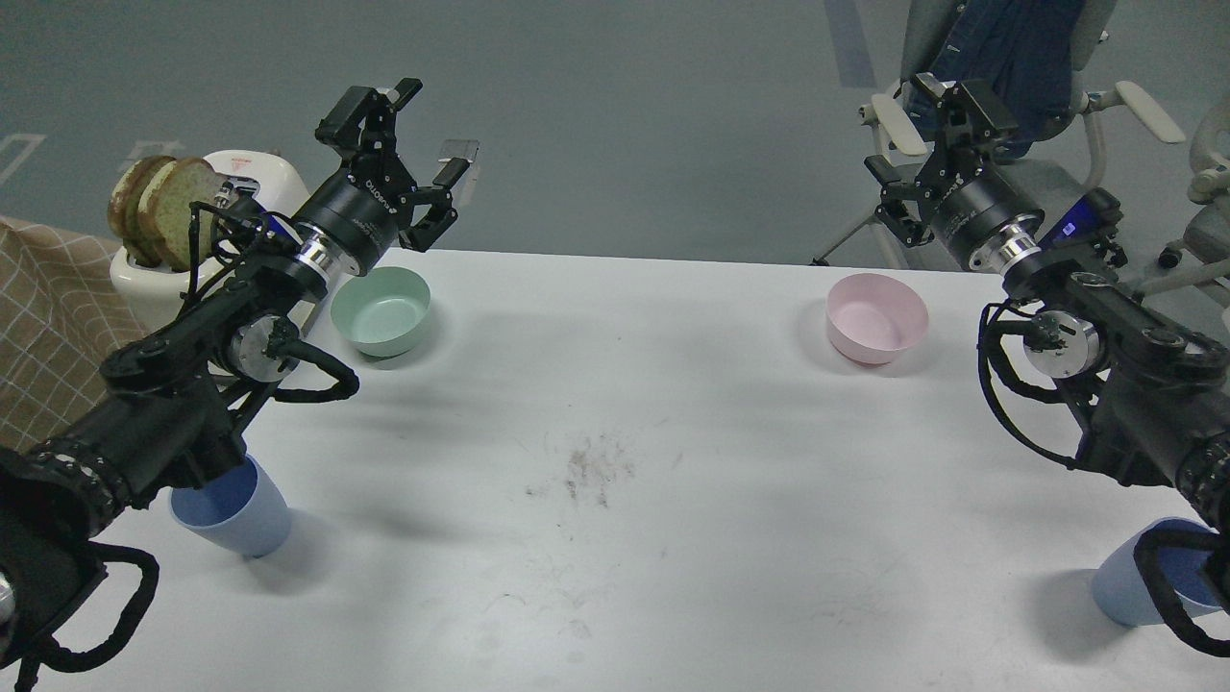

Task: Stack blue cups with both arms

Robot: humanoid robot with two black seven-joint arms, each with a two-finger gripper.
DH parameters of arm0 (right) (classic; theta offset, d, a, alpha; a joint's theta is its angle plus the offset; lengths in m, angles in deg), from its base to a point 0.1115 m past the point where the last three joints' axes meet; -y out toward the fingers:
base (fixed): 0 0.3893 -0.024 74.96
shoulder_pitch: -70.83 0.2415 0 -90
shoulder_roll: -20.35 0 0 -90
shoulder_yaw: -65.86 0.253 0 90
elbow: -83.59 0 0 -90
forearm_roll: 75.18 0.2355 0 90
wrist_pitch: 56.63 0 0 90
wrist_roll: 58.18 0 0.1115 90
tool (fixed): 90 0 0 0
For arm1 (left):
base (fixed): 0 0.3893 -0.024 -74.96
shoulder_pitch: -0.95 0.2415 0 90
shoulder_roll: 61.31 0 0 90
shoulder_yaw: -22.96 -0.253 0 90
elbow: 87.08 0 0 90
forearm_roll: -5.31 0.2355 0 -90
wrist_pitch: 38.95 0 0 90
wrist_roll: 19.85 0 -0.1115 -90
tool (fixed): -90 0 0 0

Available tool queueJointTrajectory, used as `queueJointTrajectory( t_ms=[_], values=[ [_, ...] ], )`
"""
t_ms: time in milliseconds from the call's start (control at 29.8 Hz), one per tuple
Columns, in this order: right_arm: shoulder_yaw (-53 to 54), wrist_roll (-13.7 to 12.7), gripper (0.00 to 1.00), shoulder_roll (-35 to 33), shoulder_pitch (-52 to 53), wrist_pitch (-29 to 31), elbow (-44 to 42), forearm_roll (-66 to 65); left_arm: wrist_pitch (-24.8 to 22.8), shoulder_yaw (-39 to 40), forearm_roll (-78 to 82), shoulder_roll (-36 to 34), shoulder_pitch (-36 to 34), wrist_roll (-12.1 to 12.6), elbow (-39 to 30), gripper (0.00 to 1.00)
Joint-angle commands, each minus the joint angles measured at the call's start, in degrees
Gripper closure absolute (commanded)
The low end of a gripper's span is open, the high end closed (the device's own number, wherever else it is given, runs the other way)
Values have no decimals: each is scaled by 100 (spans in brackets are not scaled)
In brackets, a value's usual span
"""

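One blue cup (240, 514) stands upright near the table's front left, its rim partly hidden by my left arm. The other blue cup (1119, 586) stands at the front right edge, partly hidden by my right arm's cable. My left gripper (413, 135) is open and empty, raised above the far left of the table behind the green bowl, far from its cup. My right gripper (918, 135) is open and empty, raised beyond the far right edge behind the pink bowl, far from its cup.
A mint-green bowl (381, 309) sits far left and a pale pink bowl (876, 317) far right on the white table (615, 404). A white toaster with bread slices (163, 221) stands at the far left. An office chair (1009, 58) stands behind the table at right.
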Motion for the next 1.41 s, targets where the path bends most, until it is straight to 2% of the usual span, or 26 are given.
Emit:
queueJointTrajectory(
  t_ms=[0, 268, 402, 469, 603, 670, 804, 938, 1072, 1173, 1374],
  values=[
    [-7, 0, 0, 0, 9, 1, 1, 0, 0, -1, 4, 13, -12, 0, 0, 2],
    [-7, 0, 0, -9, 44, 1, -8, 0, 0, -36, 126, -206, -284, 0, -87, 2],
    [-7, 0, 0, -35, 45, 1, -8, 0, 0, -36, 916, -1031, -487, 0, -728, 3],
    [-7, 0, 0, -53, 36, 1, -8, 0, 0, -19, 1548, -1558, -496, 0, -1290, 4],
    [-16, 0, 0, -70, 36, 1, -8, 0, 0, -1, 2996, -3147, -417, -78, -2905, 4],
    [-16, 0, 0, -70, 36, 1, -8, 0, 0, -36, 3429, -3580, -399, -198, -3311, 4],
    [-25, 0, 0, -53, 45, 1, 1, -9, 0, -80, 5088, -4949, -119, -198, -4374, 4],
    [-34, 0, 0, -44, 36, 1, 1, -9, 0, -159, 6075, -5830, 224, -198, -4930, 4],
    [-34, 0, 0, -44, 18, 1, 27, -9, 0, -991, 6910, -6893, 322, -198, -5413, 4],
    [-34, 0, 0, -44, 36, 1, 27, -9, 258, -1519, 7227, -7140, 322, -198, -5502, 4],
    [-42, 0, 0, -35, 45, 1, 36, -9, 979, -2803, 7922, -7071, 330, -198, -5423, 4]
  ],
)
